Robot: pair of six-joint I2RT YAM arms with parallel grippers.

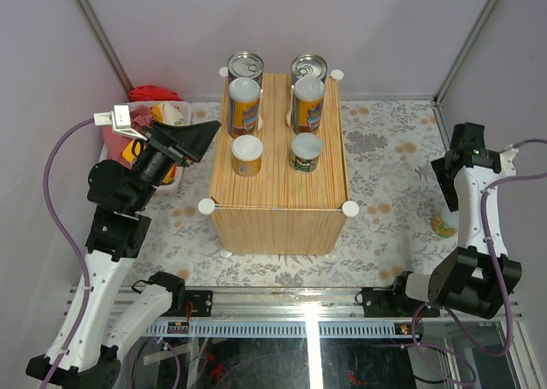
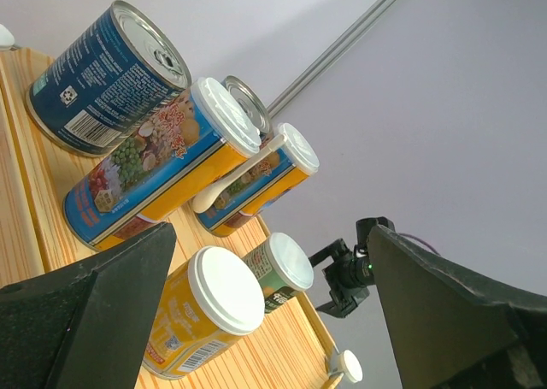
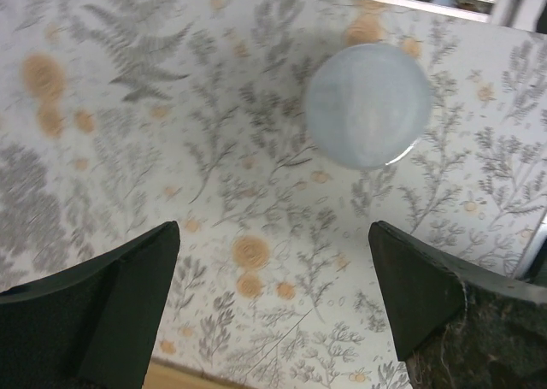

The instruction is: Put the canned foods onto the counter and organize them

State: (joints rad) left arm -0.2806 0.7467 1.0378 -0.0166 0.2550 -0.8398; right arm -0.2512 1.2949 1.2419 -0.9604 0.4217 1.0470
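Now six canned foods [image 1: 245, 156] stand on the counter [image 1: 278, 188] mid-table toward the far edge, two silver-topped behind four white-lidded. A seventh can [image 3: 367, 105] stands on the floral mat [image 1: 385, 141] near the right edge, below the right gripper [image 3: 273, 303], spread wide and empty. The left gripper [image 1: 192, 139] gapes empty beside a tub [image 1: 179, 109] of cloths [image 1: 152, 93] by the left edge.
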